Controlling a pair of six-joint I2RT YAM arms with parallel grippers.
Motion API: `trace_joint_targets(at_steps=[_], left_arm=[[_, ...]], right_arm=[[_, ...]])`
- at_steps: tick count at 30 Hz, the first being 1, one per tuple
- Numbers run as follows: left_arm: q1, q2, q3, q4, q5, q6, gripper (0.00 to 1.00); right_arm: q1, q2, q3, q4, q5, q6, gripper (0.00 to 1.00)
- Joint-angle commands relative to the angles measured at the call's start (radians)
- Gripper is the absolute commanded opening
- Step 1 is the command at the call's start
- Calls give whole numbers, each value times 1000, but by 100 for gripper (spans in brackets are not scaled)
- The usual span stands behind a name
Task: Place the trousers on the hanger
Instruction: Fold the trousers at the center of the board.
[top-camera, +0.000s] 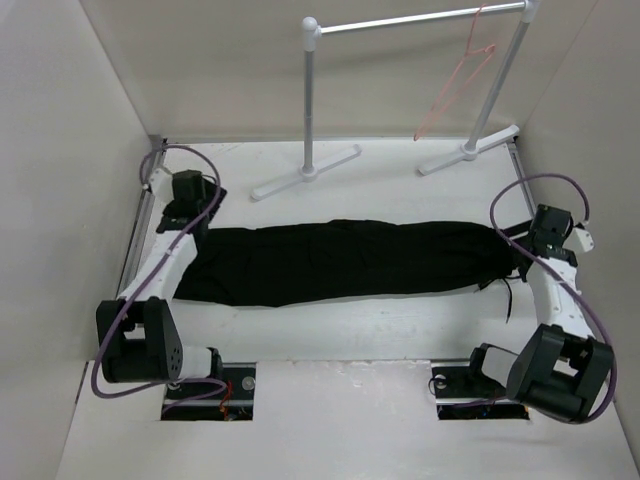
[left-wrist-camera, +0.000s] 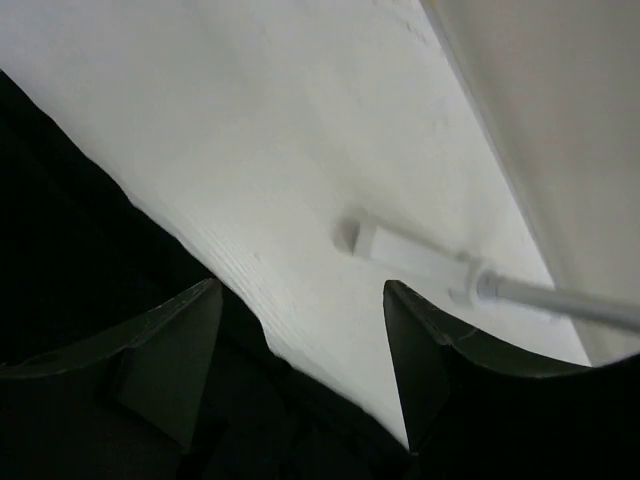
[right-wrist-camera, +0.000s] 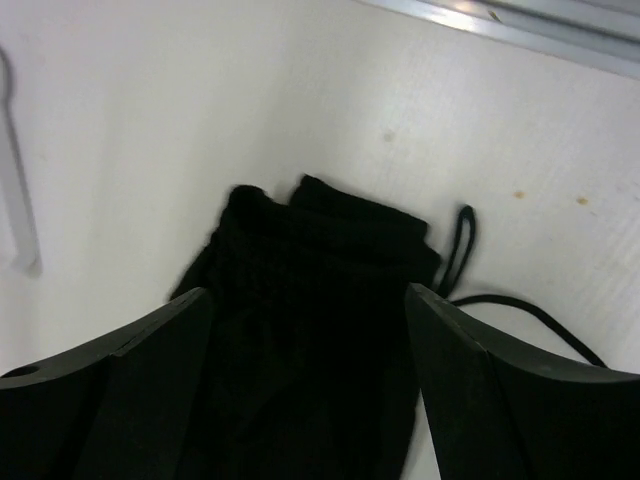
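The black trousers (top-camera: 340, 260) lie flat and folded lengthwise across the white table. The pink-red wire hanger (top-camera: 462, 68) hangs on the rack's bar at the back right. My left gripper (top-camera: 197, 208) is open over the trousers' left end; its wrist view shows the cloth edge (left-wrist-camera: 90, 250) under the open gripper (left-wrist-camera: 300, 340). My right gripper (top-camera: 528, 243) is open over the right end; its wrist view shows the waistband (right-wrist-camera: 320, 270) and black drawstring (right-wrist-camera: 500, 300) between the spread fingers of the gripper (right-wrist-camera: 310, 350).
The grey-white clothes rack (top-camera: 310, 110) stands at the back, its feet (top-camera: 305, 172) just behind the trousers. One rack foot shows in the left wrist view (left-wrist-camera: 420, 255). White walls close in the table on the left, right and back.
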Motion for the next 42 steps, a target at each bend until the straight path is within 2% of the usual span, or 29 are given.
trace_joint_targets(at_steps=[1,5,10,15,18,19,23,25,27,30,34,39,42], left_arm=[[-108,-54,-95,7,2,-30,64],[-212,-119,-151,10,11,-29,64],[-321,-193,-222,12,23,-20,64],[-352,-243,-279,-6,26,-27,64],[-340,-285,-288,-36,28,-23,64],[-334,-297,-288,-48,28,-21,64],[-300,-352,-282,-92,28,-14,64],[-291,-374,-274,-118,31,-7,64],[-289,-391,-262,-137,34,-1,64],[-300,-401,-238,-158,35,6,64],[-330,-403,-190,-186,37,8,64],[-355,-437,-107,-259,37,23,64],[-344,-466,-61,-310,42,40,64]], right_arm=[[-14,-17,-118,-8,-56,32,87],[-11,21,-182,61,-165,31,91],[-23,73,-206,171,-184,62,92],[-20,190,-169,194,-179,126,89],[-13,248,-160,224,-168,162,79],[-13,265,-160,234,-168,171,71],[-8,280,-169,268,-161,200,25],[-5,213,-172,262,-138,208,16],[1,106,-167,227,-67,200,13],[1,-57,-112,106,34,164,12],[-3,-233,-14,-8,80,91,12],[-13,-368,142,-135,92,-23,12],[38,-419,243,-174,111,-77,12]])
